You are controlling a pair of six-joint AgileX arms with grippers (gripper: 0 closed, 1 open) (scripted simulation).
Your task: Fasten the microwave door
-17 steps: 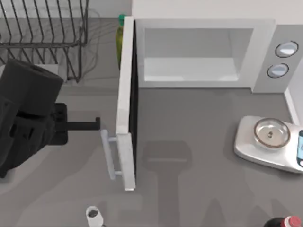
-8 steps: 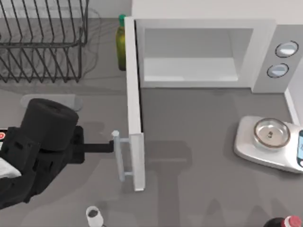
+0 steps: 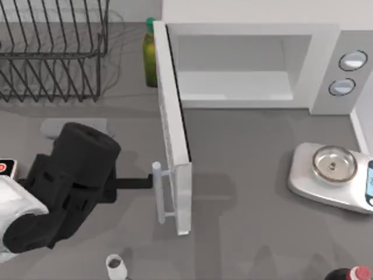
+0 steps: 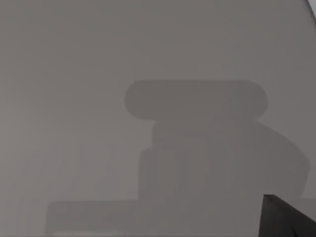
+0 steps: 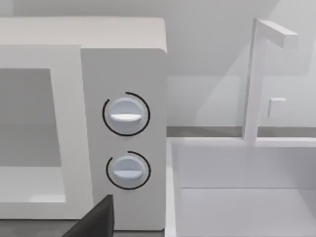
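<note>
The left gripper (image 3: 145, 183), fingers pressed together, touches the microwave door (image 3: 175, 146) by its handle (image 3: 158, 192), left of the microwave (image 3: 326, 70). Pushing step: next, push right.

Rendered kitchen counter, white microwave (image 3: 256, 64) with 2 knobs, dish rack (image 3: 52, 52), kitchen scale (image 3: 329, 175), oil bottle (image 3: 150, 52)
</note>
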